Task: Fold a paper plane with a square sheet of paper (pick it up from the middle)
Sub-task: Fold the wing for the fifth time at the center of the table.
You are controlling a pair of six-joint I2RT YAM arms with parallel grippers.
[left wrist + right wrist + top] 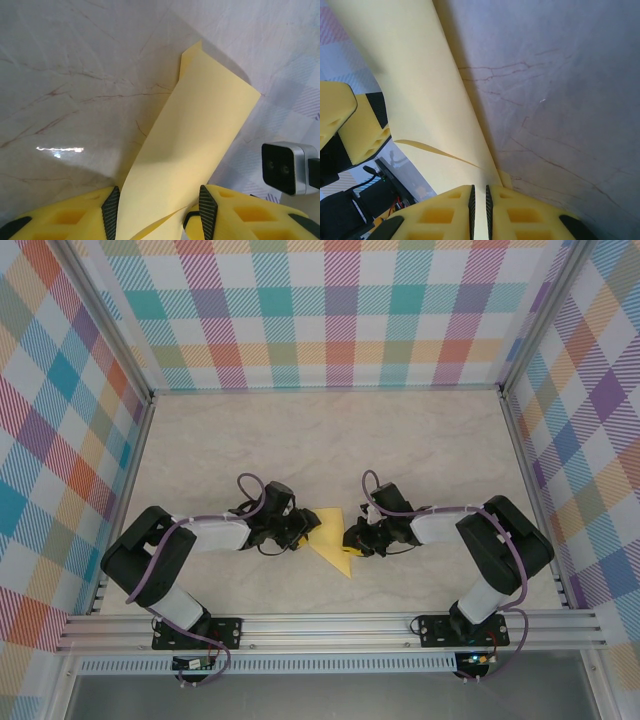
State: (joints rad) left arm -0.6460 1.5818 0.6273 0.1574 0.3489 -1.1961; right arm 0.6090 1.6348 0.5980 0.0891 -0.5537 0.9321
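Between two robot arms on a marble-patterned worktop (pixel 330 440): a yellow sheet of paper (pixel 335 543), folded to a wedge and narrowing toward the near edge. Pinched along one side by the right hand (pixel 480 202), clenched on it, yellow fingers (pixel 445 210) drawn almost together with nothing but the thin sheet in the slit between them. Flanked on the other side by the left hand (pixel 159 210), released, jaws standing well apart, black pads (pixel 111 207) to either side of a bowed yellow strip; impossible to tell whether touching it. Raised and curved off the marbled surface in both wrist views, with a loose flap curling near the fingertips and a shadow cast under the far corner. Just past the paper in the left wrist view, a silver camera module (pixel 286 167). All around, pastel checked walls (pixel 340 310).
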